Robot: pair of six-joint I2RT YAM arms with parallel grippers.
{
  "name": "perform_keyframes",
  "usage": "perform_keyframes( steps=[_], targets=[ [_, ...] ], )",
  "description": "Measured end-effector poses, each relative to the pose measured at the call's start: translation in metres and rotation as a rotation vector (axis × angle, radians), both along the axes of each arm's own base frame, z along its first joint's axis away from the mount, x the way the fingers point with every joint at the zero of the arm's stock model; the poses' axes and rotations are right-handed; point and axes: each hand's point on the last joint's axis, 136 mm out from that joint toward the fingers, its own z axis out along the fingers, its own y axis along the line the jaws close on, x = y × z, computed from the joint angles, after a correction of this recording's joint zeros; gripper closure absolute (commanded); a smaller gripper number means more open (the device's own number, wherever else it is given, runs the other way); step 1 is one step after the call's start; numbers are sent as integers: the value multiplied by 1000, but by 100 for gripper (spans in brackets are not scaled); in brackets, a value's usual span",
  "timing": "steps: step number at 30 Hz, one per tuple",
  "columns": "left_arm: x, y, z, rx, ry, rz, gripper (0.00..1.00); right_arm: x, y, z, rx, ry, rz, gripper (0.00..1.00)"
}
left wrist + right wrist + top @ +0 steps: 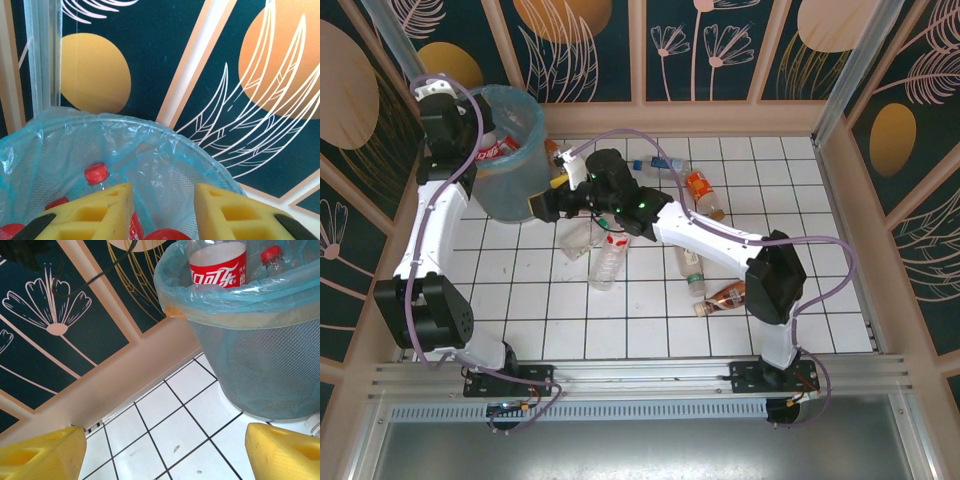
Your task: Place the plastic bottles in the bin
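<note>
The left end effector [164,200] hangs over the bin [505,190] at the 10 o'clock corner of the surface [800,200]. Its fingers are moderately apart and apparently holding a bottle, with red-capped bottles [96,172] lying inside below. The right end effector [162,450] is spread wide and empty, low at the bin's 5 o'clock side. Loose plastic bottles [605,262] lie from centre toward 2 o'clock. I judge the drop not yet complete. The next move calls for reaching to centre and straddling the nearest bottle.

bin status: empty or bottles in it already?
Holding bottles. In the bin, a red-labelled bottle and a red-capped bottle poke above the rim; how full it is, cannot tell.
</note>
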Motion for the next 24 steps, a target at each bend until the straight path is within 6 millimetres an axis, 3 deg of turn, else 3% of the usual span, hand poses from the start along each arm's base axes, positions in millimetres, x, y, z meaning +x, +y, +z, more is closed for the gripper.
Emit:
perform_keyframes(
  steps=[2, 3, 5, 6, 24],
  targets=[
    [-1, -1, 0, -3, -6, -3, 83, 0, -1, 4, 8, -7, -3, 16],
    [-1, -1, 1, -2, -12, -5, 78, 0, -3, 7, 12, -10, -7, 16],
    [-1, -1, 4, -2, -20, -6, 50, 0, -4, 12, 21, -18, -12, 16],
    [-1, -1, 4, -3, -23, -5, 44, 0, -4, 14, 27, -22, -14, 16],
    [-4, 2, 10, -7, -35, 2, 46, -1, -5, 19, 36, -26, -16, 17]
  ],
)
